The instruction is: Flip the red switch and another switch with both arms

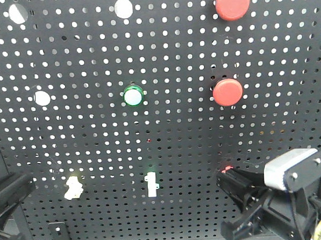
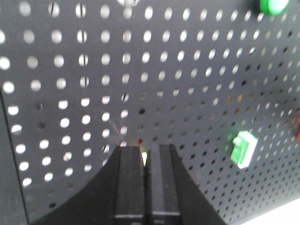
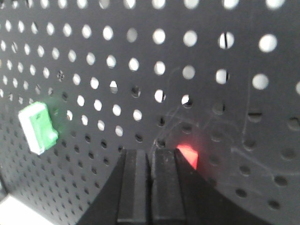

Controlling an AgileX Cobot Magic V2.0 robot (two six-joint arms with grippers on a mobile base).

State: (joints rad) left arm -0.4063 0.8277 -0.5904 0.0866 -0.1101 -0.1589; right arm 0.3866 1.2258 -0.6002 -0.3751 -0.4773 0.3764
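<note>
A black pegboard (image 1: 92, 53) stands upright and fills every view. The right arm (image 1: 284, 213) rises from the lower right corner of the front view and carries a light grey block (image 1: 292, 167) on top. The left arm (image 1: 11, 200) shows only as a dark shape at the lower left edge.

On the right side of the board the upper red push button (image 1: 232, 2) sits near the top edge, and the lower red push button (image 1: 227, 92) is below it. A green round button (image 1: 133, 95) sits mid-board, level with the lower red one, and a white disc (image 1: 42, 97) lies further left on the same row.

Along the bottom row the pale yellow switch (image 1: 72, 187) is on the left, a thin white toggle (image 1: 151, 184) with a green mark is in the middle, and the red switch (image 1: 227, 167) is on the right.

The right tool (image 3: 150, 153) has its fingers pressed together with nothing between them. The red switch glows just beside its right fingertip, and whether they touch cannot be told. The left tool (image 2: 145, 149) is likewise pressed together, and a sliver of pale yellow shows just past its tips, in line with the slit. In the front view the yellow switch lies apart from the left arm, to its right
</note>
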